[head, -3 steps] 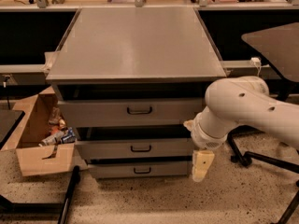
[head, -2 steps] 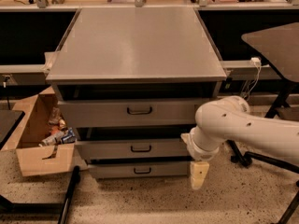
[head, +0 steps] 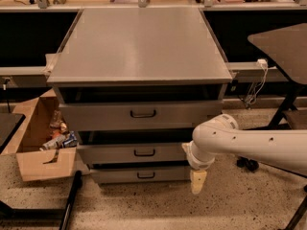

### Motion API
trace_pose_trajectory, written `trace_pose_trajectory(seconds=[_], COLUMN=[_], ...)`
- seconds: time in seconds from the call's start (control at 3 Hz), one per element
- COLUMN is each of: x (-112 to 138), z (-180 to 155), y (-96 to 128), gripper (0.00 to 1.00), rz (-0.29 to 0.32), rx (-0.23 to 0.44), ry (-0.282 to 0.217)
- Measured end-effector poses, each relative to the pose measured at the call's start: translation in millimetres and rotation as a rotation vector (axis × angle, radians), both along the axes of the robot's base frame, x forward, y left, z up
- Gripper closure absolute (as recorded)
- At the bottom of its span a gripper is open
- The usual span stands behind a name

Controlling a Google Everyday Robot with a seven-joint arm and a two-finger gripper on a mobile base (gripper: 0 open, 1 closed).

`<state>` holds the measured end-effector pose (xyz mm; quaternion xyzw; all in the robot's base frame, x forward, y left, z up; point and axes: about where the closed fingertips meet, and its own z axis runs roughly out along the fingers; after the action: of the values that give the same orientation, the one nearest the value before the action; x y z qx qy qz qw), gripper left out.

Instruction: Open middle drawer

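- Tool at lower centre-right of the frame, hanging from the white arm and pointing down at the floor.
- Open or closed: open.
- Placed just off the right end of the drawer stack, about level with the bottom drawer, touching no handle.
- Middle drawer to the tool's left, low in the centre of the frame, between the taller top drawer above and the narrower bottom drawer below; by the look of it not yet pulled out.
- Judged stiff and sturdy: grey metal, rigid front, nothing fragile; probably some weight on its slides, contents unseen.
- Flat smooth panel likely too slick to grip anywhere but the small dark bar handle at the centre of the front.
- Best hooked or pinched there and drawn straight out toward the bottom of the frame, kept square to avoid binding.
- Above the drawers, the cabinet's plain grey worktop, filling the upper centre.
- Speckled floor in front, leaving room for the drawer to travel.
- Open cardboard box with clutter at lower left, just beside the cabinet.
- Dark table at upper right, well apart from the drawers.
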<state>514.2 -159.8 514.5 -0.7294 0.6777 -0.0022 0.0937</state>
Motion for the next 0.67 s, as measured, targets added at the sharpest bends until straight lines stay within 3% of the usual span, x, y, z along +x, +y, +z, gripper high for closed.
trace_pose_trajectory(seconds=[0.67], x=[66.5], z=[-45.5], y=[0.3], gripper=[0.00], rz=[-0.041], rx=[0.098], ry=[-0.083])
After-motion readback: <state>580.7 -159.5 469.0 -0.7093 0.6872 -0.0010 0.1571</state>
